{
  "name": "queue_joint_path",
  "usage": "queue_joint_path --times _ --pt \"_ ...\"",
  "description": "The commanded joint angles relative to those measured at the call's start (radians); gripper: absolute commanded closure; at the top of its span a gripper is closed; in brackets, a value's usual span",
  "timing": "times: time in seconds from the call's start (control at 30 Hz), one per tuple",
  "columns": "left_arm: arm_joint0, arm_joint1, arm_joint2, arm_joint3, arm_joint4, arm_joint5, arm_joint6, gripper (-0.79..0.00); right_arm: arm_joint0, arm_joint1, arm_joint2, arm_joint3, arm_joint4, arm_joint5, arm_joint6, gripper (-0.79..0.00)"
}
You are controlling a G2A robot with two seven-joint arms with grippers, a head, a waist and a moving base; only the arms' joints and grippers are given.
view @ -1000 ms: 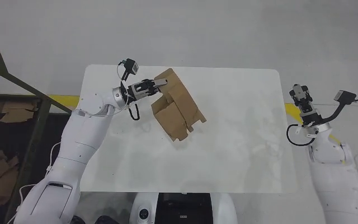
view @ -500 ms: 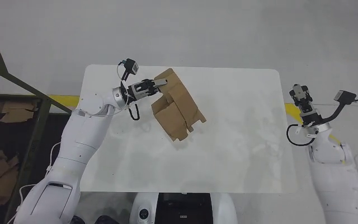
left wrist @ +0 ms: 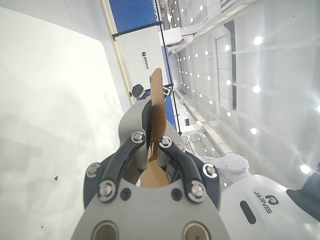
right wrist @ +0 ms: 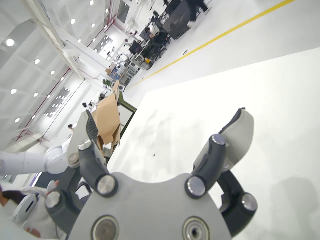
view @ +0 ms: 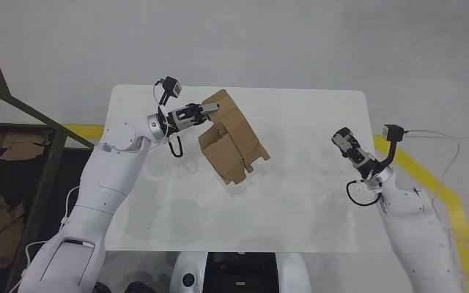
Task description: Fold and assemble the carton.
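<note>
Two tools recorded. Left tool (left wrist: 153, 116): clenched on a brown cardboard flap (left wrist: 158, 93), which stands edge-on between its fingers (left wrist: 130, 122) in the left wrist view. From above, this tool sits over the left half of the table (view: 308, 205), toward the far edge. It grips the carton (view: 233, 141) at its upper far-left corner.

Right tool (right wrist: 162, 123): released, with fingers (right wrist: 240, 126) spread wide and nothing between them. From above it hangs over the table just inside the right edge, well apart from the carton.

Carton: plain brown corrugated board, partly erected and skewed to the table edges. It hangs left of centre, nearer the far edge than the near one. Its lower flaps splay out toward the middle of the table. Its base is held up in the air, clear of the table.

Table: white top with rounded corners and faint scuff marks near the centre.
</note>
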Motion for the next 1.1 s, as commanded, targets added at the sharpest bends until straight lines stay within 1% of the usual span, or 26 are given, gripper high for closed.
queue_joint_path --times 0.0,0.13,0.27,0.47,0.57,0.73,1.07 --pt "0.000 0.000 0.000 0.000 0.000 0.000 0.000 0.000 0.000 -0.004 -0.040 -0.009 0.032 -0.002 0.039 -0.785" --pt "0.000 0.000 0.000 0.000 0.000 0.000 0.000 0.000 0.010 -0.012 -0.136 -0.027 0.139 -0.011 0.154 -0.785" --pt "0.000 0.000 0.000 0.000 0.000 0.000 0.000 0.000 0.043 -0.023 -0.216 -0.013 0.261 -0.008 0.241 -0.785" --pt "0.000 0.000 0.000 0.000 0.000 0.000 0.000 0.000 0.105 -0.034 -0.279 0.037 0.452 0.006 0.366 -0.785" --pt "0.000 0.000 0.000 0.000 0.000 0.000 0.000 0.000 0.128 -0.035 -0.287 0.064 0.477 0.002 0.400 -0.785" --pt "0.000 0.000 0.000 0.000 0.000 0.000 0.000 0.000 0.166 -0.040 -0.299 0.101 0.511 0.026 0.435 -0.785" --pt "0.000 0.000 0.000 0.000 0.000 0.000 0.000 0.000 0.254 -0.076 -0.402 0.151 0.545 0.051 0.458 -0.785"
